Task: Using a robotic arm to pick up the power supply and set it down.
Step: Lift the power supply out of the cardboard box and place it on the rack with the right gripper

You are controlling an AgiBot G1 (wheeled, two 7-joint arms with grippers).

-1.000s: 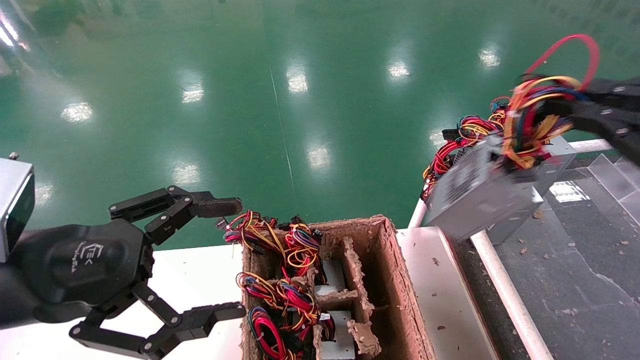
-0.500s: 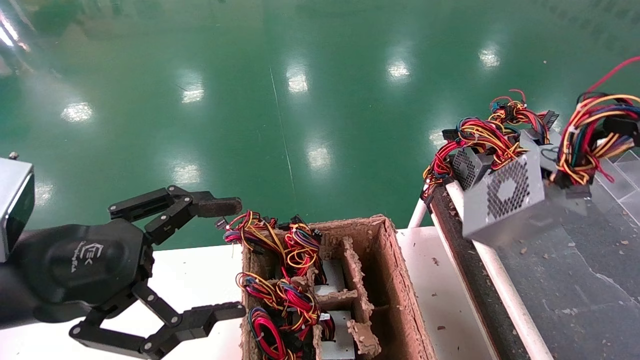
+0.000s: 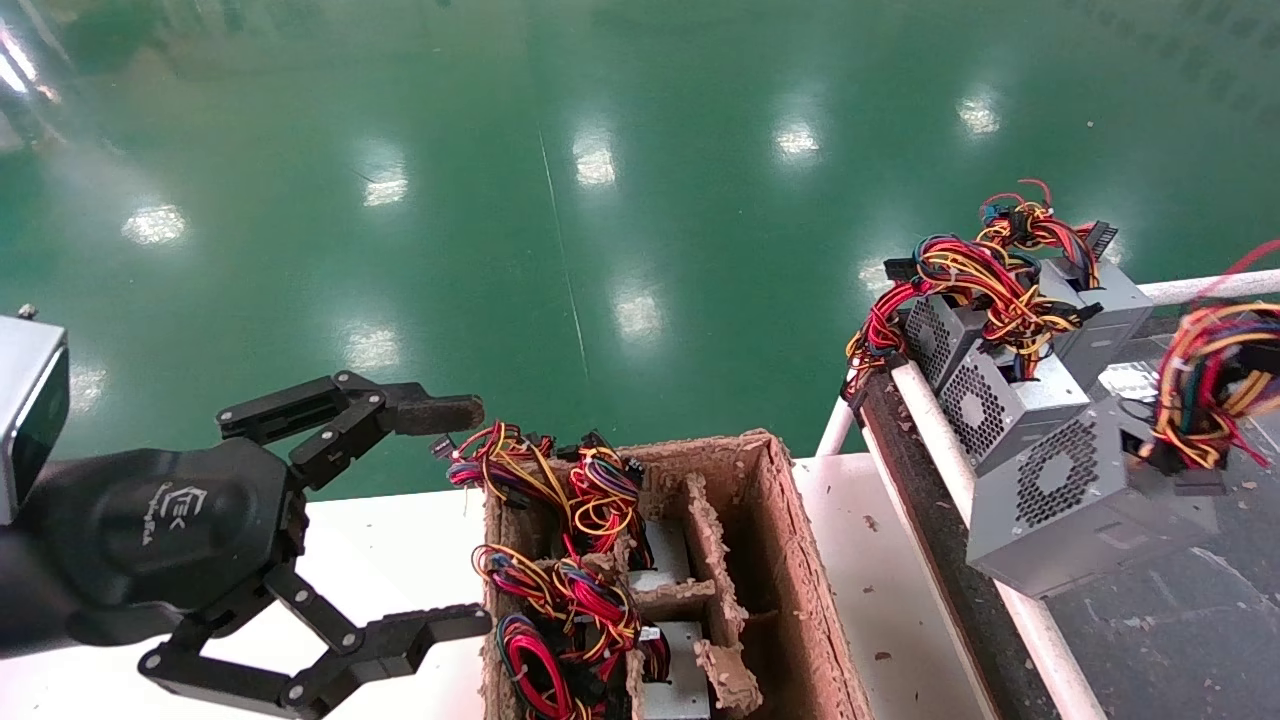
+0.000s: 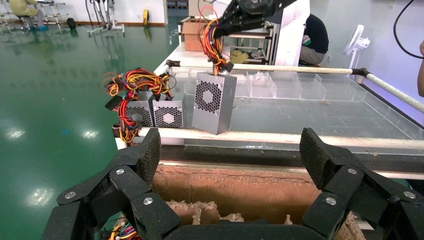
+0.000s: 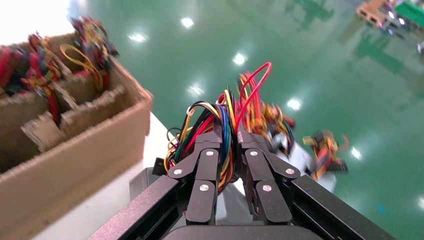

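Observation:
The power supply (image 3: 1080, 500), a grey metal box with a round fan grille, hangs tilted by its wire bundle (image 3: 1215, 390). Its lower edge is at the white rail (image 3: 1040, 640) of the dark belt. My right gripper (image 5: 229, 134) is shut on those coloured wires and lies past the right edge of the head view. The left wrist view shows the right gripper (image 4: 245, 12) above the box (image 4: 215, 102). My left gripper (image 3: 465, 515) stands open and empty beside the brown pulp box (image 3: 790, 560), also seen as (image 4: 230, 150).
Three other power supplies (image 3: 985, 400) (image 3: 1095, 300) with tangled wires sit at the belt's far end. Several more fill the pulp box's left compartments (image 3: 560, 590). The box stands on a white table (image 3: 880, 600). Clear plastic dividers (image 4: 280, 87) line the belt's far side.
The hanging power supply has swung right and come down toward the belt, turning its fan grille to the head camera. The right gripper has left the head view. The left arm has not moved.

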